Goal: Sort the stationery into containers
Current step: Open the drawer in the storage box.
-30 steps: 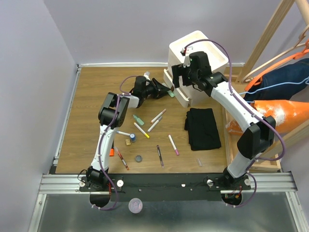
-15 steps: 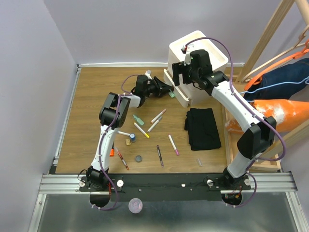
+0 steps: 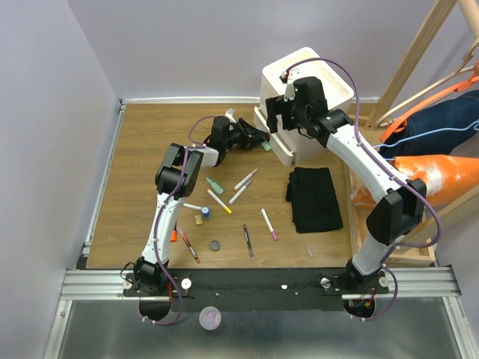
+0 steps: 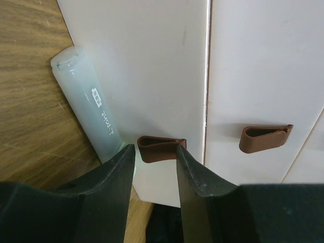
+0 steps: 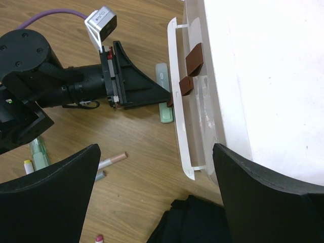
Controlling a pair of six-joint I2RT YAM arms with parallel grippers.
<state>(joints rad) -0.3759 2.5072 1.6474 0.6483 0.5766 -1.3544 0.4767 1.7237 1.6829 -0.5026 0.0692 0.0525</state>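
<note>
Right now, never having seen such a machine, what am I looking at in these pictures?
Two robot arms are bolted to the near edge of a wooden table. One picture looks down from above; the other two come from a camera on each wrist. Pens and markers lie scattered near a folded black cloth. At the back stands a white cabinet with drawers. The left pincer is part open around the brown handle of a drawer that sticks out a little; a pale-green highlighter lies on the table beside it. The right pincer hangs open above, holding nothing.
</note>
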